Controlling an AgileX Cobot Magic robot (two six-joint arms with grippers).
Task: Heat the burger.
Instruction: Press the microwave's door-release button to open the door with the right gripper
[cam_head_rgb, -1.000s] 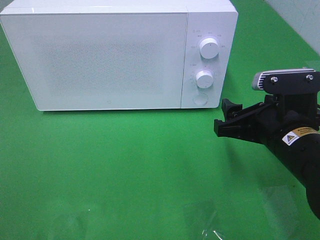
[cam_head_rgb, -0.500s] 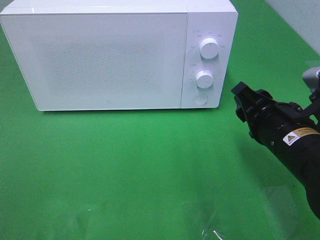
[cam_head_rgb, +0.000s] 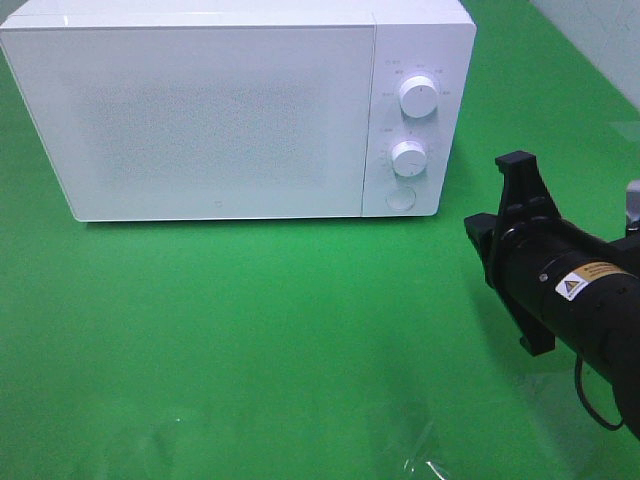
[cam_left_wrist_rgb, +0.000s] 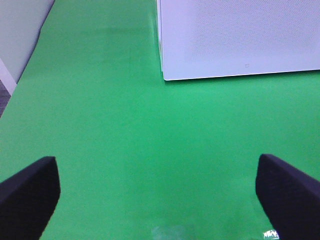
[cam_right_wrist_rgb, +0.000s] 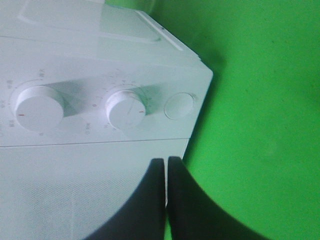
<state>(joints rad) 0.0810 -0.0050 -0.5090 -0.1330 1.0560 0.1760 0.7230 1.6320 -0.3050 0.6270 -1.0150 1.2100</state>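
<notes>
The burger is out of view in every frame. A white microwave (cam_head_rgb: 220, 110) stands at the back of the green table with its door closed. My right gripper (cam_head_rgb: 474, 230) hovers just right of the microwave's front corner, rolled onto its side, pointing at the control panel. In the right wrist view its fingertips (cam_right_wrist_rgb: 166, 161) are pressed together with nothing between them, just short of the panel. My left gripper (cam_left_wrist_rgb: 157, 187) is open over bare green cloth, its two black fingers (cam_left_wrist_rgb: 30, 192) spread far apart, facing the microwave's (cam_left_wrist_rgb: 240, 35) lower left corner.
The control panel carries an upper knob (cam_head_rgb: 417, 96), a lower knob (cam_head_rgb: 408, 158) and a round button (cam_head_rgb: 400, 198) under them. A crinkled clear film (cam_head_rgb: 420, 455) lies at the table's front edge. A pale tiled wall (cam_head_rgb: 600, 40) borders the table at the back right.
My right gripper has shut its jaws and rolled its wrist about a quarter turn, drifting slightly right, away from the panel. The left gripper and microwave have not moved.
</notes>
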